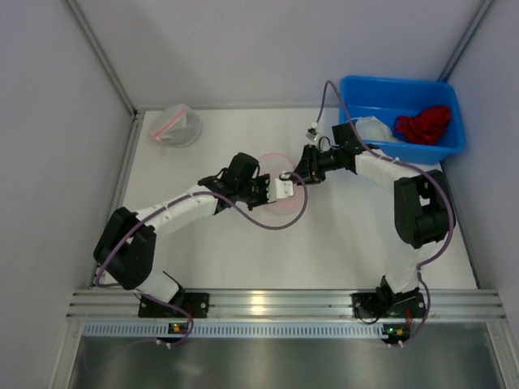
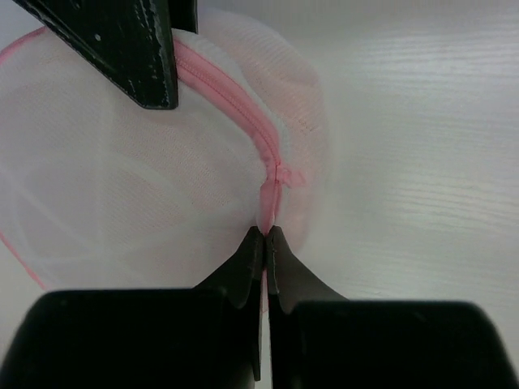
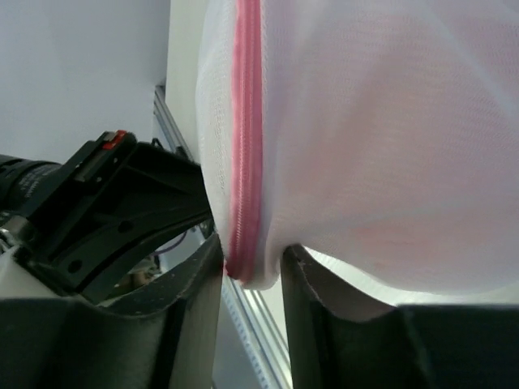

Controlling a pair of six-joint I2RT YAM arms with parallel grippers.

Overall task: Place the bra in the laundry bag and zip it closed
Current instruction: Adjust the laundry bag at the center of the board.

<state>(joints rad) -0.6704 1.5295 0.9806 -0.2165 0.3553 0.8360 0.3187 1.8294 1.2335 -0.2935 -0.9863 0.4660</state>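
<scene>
The laundry bag [image 1: 284, 207] is a round white mesh pouch with a pink zipper [image 2: 235, 105], held up off the table between both arms. My left gripper [image 2: 267, 232] is shut on the pink zipper end at the bag's near edge. My right gripper [image 3: 251, 259] stands open, with the bag's zippered edge [image 3: 246, 121] loose between its fingers. In the left wrist view, the right gripper's dark fingers [image 2: 138, 49] sit over the bag's far side. The bra is hidden; only a faint pink tint shows through the mesh [image 3: 389, 146]. Seen from above, the left gripper [image 1: 284, 188] and right gripper [image 1: 302, 175] almost meet.
A blue bin [image 1: 381, 89] at the back right holds a red garment [image 1: 424, 124] and a white item [image 1: 373, 130]. A second mesh bag [image 1: 174, 126] lies at the back left. Grey walls close in both sides. A purple cable [image 1: 272, 227] loops near the bag.
</scene>
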